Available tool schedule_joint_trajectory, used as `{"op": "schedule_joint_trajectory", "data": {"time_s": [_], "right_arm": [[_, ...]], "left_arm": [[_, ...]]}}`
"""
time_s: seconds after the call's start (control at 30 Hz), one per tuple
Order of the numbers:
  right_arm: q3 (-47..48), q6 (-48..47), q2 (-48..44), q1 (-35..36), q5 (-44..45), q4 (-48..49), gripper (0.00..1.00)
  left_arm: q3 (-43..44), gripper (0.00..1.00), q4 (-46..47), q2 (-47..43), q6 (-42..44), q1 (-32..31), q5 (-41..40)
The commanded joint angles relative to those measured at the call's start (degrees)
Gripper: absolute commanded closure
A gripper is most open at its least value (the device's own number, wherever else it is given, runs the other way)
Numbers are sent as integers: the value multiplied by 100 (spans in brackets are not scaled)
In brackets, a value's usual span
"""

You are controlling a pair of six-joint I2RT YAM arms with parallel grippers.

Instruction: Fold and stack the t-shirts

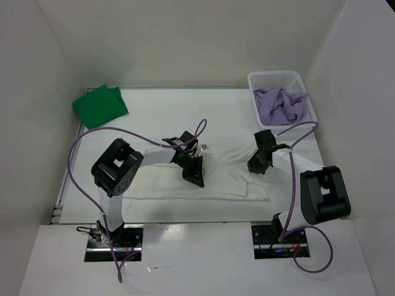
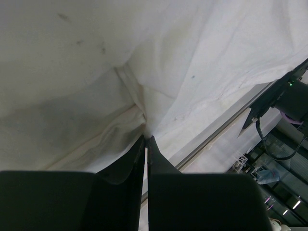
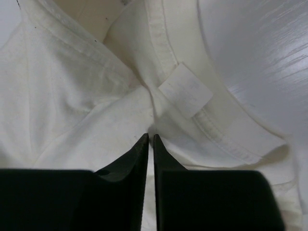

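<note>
The cream-white shirt (image 1: pixel 228 182) lies flat in the middle of the bench (image 1: pixel 166 117). The left claw (image 2: pixel 146 138) pinches a fold of it; the right claw (image 3: pixel 149 137) pinches it by the collar (image 3: pixel 161 43). This looks like the folding step. Next, both must lift and fold together.

Left arm (image 1: pixel 151 157) and right arm (image 1: pixel 296 166) bend toward the frame's middle. Left gripper (image 2: pixel 146 139) and right gripper (image 3: pixel 150 137) are closed, seemingly pinching the cream-white t-shirt (image 1: pixel 223 176).

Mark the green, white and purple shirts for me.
green shirt (image 1: pixel 99 106), top view, middle of the folded cloth.
white shirt (image 1: pixel 225 169), top view, flat middle.
purple shirt (image 1: pixel 281 106), top view, crumpled middle.
</note>
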Motion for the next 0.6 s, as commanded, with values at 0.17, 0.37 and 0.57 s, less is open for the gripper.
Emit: {"op": "schedule_joint_trajectory", "data": {"time_s": [0.17,0.37,0.57], "right_arm": [[361,-151,-84,-19,-12,-43,100],[616,-343,-146,-142,375,-359,100],[502,-397,20,-221,437,-299,75]], "left_arm": [[-54,93,-165,-63,251,60,77],[-1,93,-279,-116,374,60,-37],[51,77,-384,-116,427,60,-98]]}}
